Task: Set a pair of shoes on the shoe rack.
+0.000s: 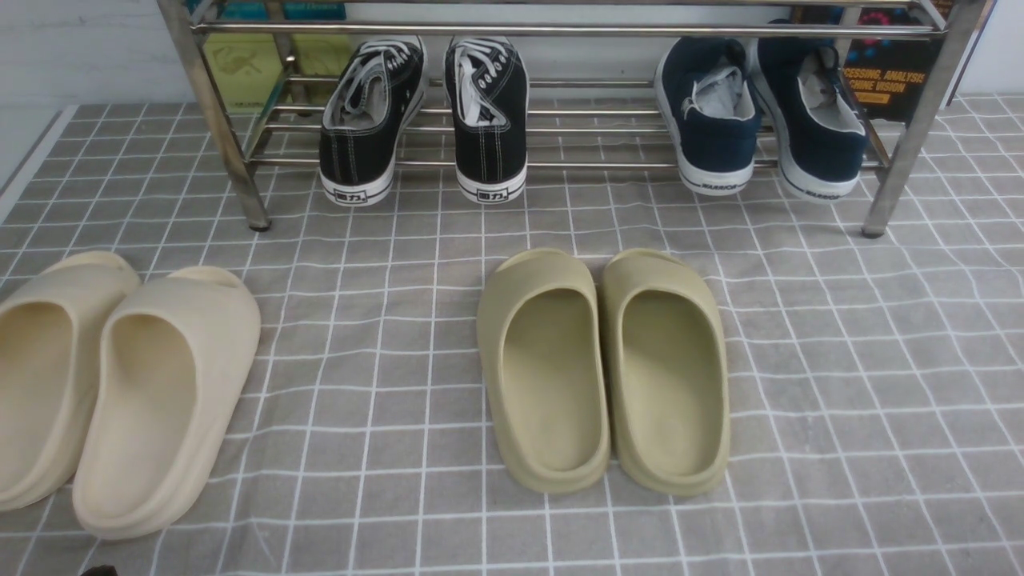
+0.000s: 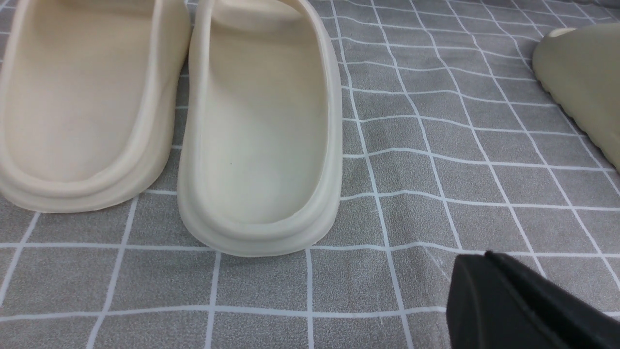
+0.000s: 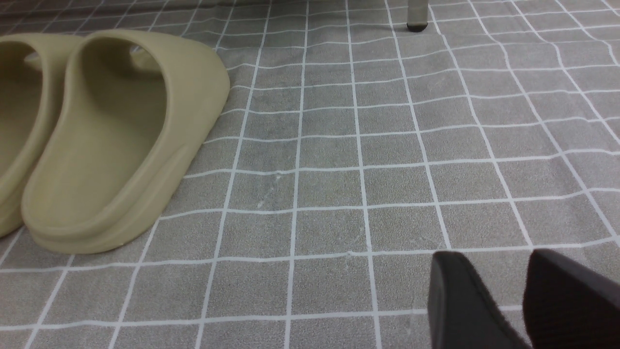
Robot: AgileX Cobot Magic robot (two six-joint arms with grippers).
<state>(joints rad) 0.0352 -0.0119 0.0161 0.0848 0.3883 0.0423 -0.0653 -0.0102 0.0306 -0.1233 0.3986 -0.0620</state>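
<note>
Front view: the two black canvas low-top sneakers with white laces and soles (image 1: 424,120) sit side by side on the lower bars of the shiny steel-tube shoe rack (image 1: 560,164), heels toward the robot and jutting slightly past the front bar. That placement suggests the pair is already stowed. Each white heel strip carries a small black label whose characters are too small to read with certainty. Beside them on the same shelf rest two navy blue sneakers with white soles (image 1: 760,112), their heel strips printed "WARRIOR". A dark book or box behind the rack's right leg (image 1: 888,76) shows orange words, partly "...CESSING, ANALYSIS" and "...CHINE VISION". Neither arm is visible here.

Left wrist view: the left gripper (image 2: 528,305) shows as one dark mass near the grey checked cloth of the worktop (image 2: 436,160); its fingers are pressed together. It holds nothing. The cream foam slides (image 2: 261,126) lie just ahead of it, untouched.

Right wrist view: the right gripper (image 3: 523,300) has its two dark fingers spread with cloth visible between them, empty. The olive foam slides (image 3: 116,140) lie ahead and to one side, and a rack foot stands far ahead.
</note>
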